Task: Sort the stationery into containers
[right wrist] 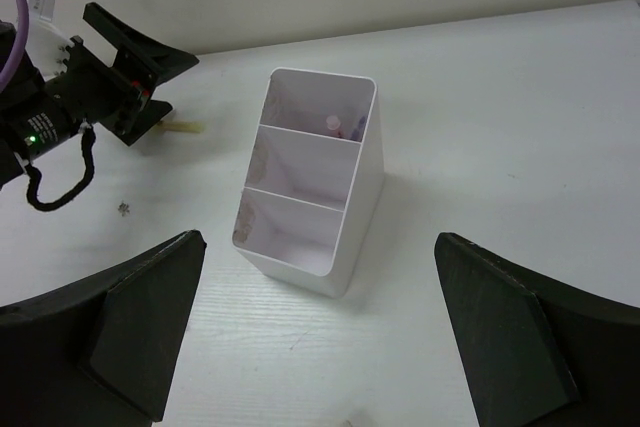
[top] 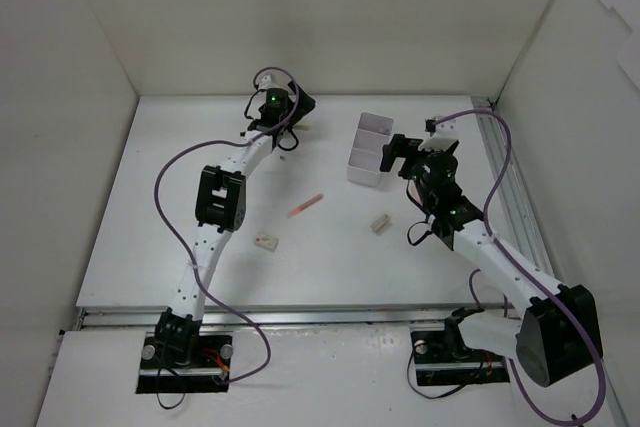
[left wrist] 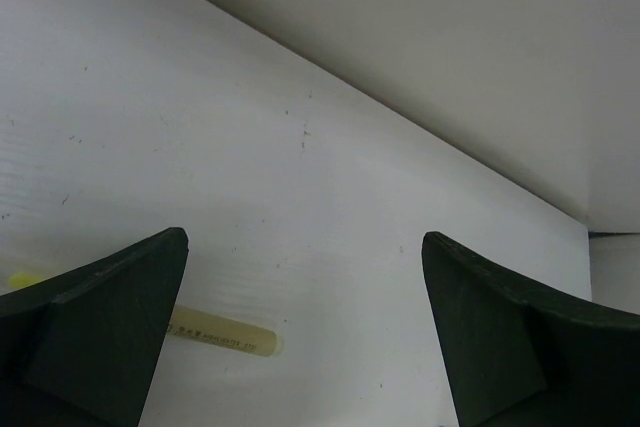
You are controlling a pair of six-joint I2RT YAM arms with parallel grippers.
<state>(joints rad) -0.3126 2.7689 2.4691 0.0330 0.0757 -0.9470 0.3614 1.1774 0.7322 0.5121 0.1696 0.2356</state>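
Showing the whole table, the top view has the left gripper (top: 292,117) reaching to the far edge. The right gripper (top: 392,152) is hovering just right of the white box (top: 365,173). A red pen (top: 306,205) is lying mid-table, well apart from both. The left beige block (top: 266,242) and the right beige block (top: 379,224) are sitting nearer the arm bases.

Left wrist cam is adding what the top view blurs: the left gripper (left wrist: 305,239) is standing wide w/ nothing held. A pale yellow pen (left wrist: 225,335), smooth round barrel w/ tiny print, is lying flat on the matte table (left wrist: 300,147). It's poking out from behind the left-side finger (left wrist: 100,337) into the gap; contact, can't tell.

Right wrist cam is looking into the box (right wrist: 365,197): thin white plastic, rounded corners, 3 compartments in a row. A pink piece (right wrist: 333,124) is sitting in the far one. The right gripper (right wrist: 320,239) is spreading wide & empty, box just ahead of it, apart. Far left, the left gripper (right wrist: 175,87) is hanging beside the pale pen (right wrist: 185,127).
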